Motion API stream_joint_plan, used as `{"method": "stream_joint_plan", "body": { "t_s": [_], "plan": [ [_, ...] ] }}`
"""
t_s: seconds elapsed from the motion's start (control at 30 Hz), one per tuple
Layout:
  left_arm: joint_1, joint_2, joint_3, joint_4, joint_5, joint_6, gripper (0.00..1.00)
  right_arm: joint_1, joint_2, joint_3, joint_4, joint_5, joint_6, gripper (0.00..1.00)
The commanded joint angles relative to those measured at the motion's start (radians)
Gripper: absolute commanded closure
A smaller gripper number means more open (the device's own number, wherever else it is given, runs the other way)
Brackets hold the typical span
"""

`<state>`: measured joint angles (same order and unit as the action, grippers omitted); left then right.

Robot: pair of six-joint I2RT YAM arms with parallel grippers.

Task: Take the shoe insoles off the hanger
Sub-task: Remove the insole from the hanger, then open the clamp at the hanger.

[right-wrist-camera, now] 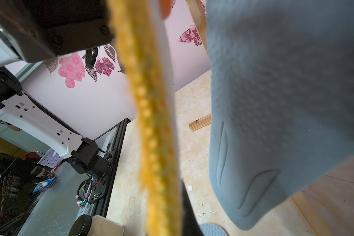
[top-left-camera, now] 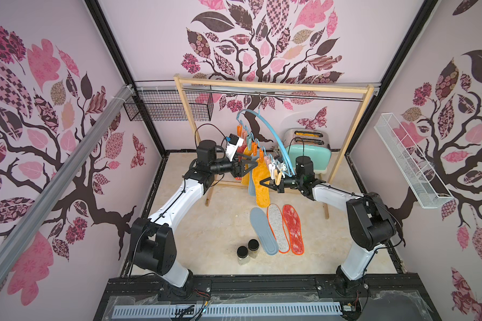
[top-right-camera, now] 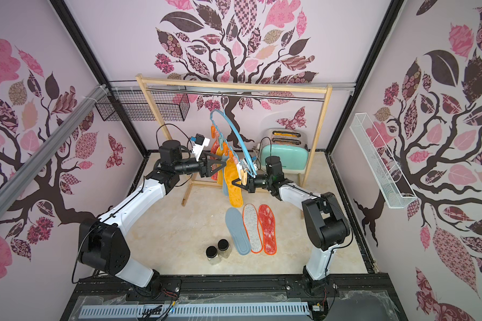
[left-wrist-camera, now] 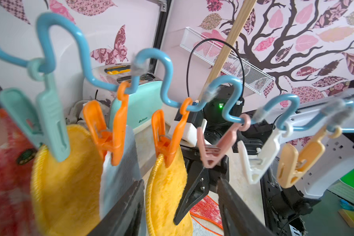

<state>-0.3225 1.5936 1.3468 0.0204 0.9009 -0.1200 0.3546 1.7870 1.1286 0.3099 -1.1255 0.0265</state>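
Left gripper (left-wrist-camera: 181,180): fingers (left-wrist-camera: 127,210) spread wide, pinching nothing
Between those fingers: mustard yellow fuzzy insole (left-wrist-camera: 168,196), hanging from an orange plastic clothespin (left-wrist-camera: 172,151)
Just outside 1 finger: hanging grey-blue foam insole (left-wrist-camera: 121,163), then a 2nd mustard yellow insole (left-wrist-camera: 65,183) and a hanging red-white mottled insole (left-wrist-camera: 6,173), all pinned up too
Right gripper (top-left-camera: 262,183): fingers pressed together, tip right beside that 1st yellow one's edge... touching or not, can't tell tbh
Above both sets of fingers: light blue wavy plastic hanger (left-wrist-camera: 154,52), hooked over the metal rail (top-left-camera: 290,93)
Below the fingers, flat on the beige floor (top-left-camera: 206,222): 3 side by side, loose grey-blue insole (top-left-camera: 263,232), speckled grey-white felt insole (top-left-camera: 278,228) with orange edge, loose red-white mottled insole (top-left-camera: 293,229)
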Motion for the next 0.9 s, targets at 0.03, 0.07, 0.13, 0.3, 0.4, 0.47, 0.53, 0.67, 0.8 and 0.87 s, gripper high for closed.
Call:
{"method": "stream_joint_plan", "body": {
  "t_s": [0.03,0.07,0.13,0.3,0.4,0.47,0.53,0.67,0.8,0.87],
  "plan": [
    [-0.010,0.066,0.064,-0.007,0.031,0.052,0.37,-0.006,-0.021,0.025,-0.031,-0.016,-0.031,0.97],
    [-0.013,0.082,0.077,-0.009,0.025,0.051,0.37,-0.006,-0.021,0.027,-0.041,-0.016,-0.036,0.97],
    [-0.017,0.108,0.098,-0.011,0.025,0.060,0.37,-0.006,-0.021,0.028,-0.050,-0.017,-0.042,0.97],
    [-0.021,0.144,0.144,-0.011,0.048,0.074,0.38,-0.006,-0.023,0.033,-0.072,-0.019,-0.056,0.97],
    [-0.021,0.169,0.173,-0.011,0.069,0.079,0.40,-0.008,-0.020,0.035,-0.080,-0.025,-0.059,0.97],
    [-0.020,0.190,0.196,-0.007,0.090,0.073,0.41,-0.007,-0.020,0.034,-0.083,-0.026,-0.060,0.97],
    [-0.020,0.209,0.213,0.003,0.111,0.060,0.44,-0.006,-0.021,0.035,-0.086,-0.026,-0.063,0.97],
    [-0.019,0.224,0.222,0.070,0.155,0.000,0.50,-0.006,-0.024,0.034,-0.096,-0.025,-0.069,0.97],
    [-0.021,0.214,0.209,0.093,0.164,-0.017,0.58,-0.007,-0.024,0.034,-0.100,-0.025,-0.076,0.97],
    [-0.021,0.209,0.206,0.090,0.160,-0.014,0.64,-0.006,-0.024,0.034,-0.102,-0.025,-0.075,0.97]
  ]
}}
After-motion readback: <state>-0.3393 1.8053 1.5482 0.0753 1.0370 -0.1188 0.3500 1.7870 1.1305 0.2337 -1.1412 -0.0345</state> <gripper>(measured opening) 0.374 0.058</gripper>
